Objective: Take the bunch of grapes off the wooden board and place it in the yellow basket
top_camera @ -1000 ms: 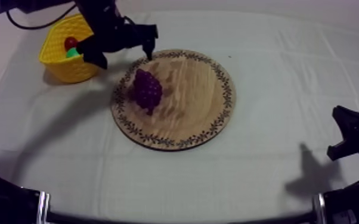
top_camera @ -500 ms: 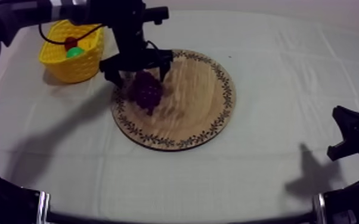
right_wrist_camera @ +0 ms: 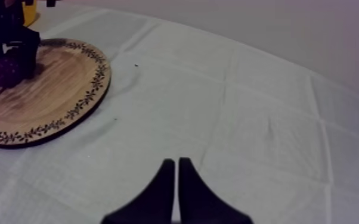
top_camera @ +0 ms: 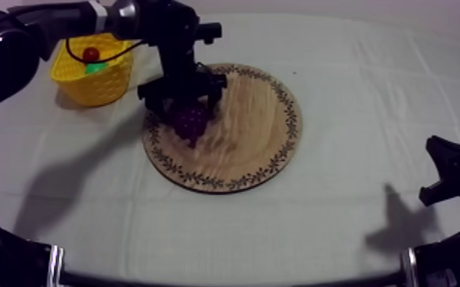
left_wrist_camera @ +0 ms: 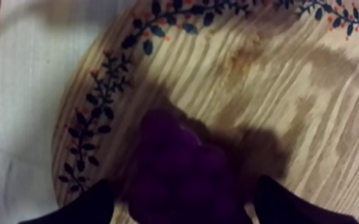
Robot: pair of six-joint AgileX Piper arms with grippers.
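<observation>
Straddling grapes (top_camera: 191, 120) now, left hand (top_camera: 181, 95) lower

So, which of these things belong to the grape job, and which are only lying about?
For the job: bunch of grapes, wooden board, yellow basket, left end effector.
Lying about: small red fruit in the basket, right end effector, shut.

Wooden board (top_camera: 248, 137): pale wood, clear grain, matt; dark leaf pattern on rim lies flat. Bunch of grapes (left_wrist_camera: 182, 173): deep purple, bumpy, dull, looks plastic. Yellow basket (top_camera: 80, 85): plastic, lattice walls, slight gloss. Small red fruit (top_camera: 90, 54): smooth, shiny. Cloth (top_camera: 340, 229) over table: grey-white fabric, matt, w/ fold creases. Left gripper (top_camera: 181, 101) & right gripper (right_wrist_camera: 176, 179): fingers black, matt, smooth.
</observation>
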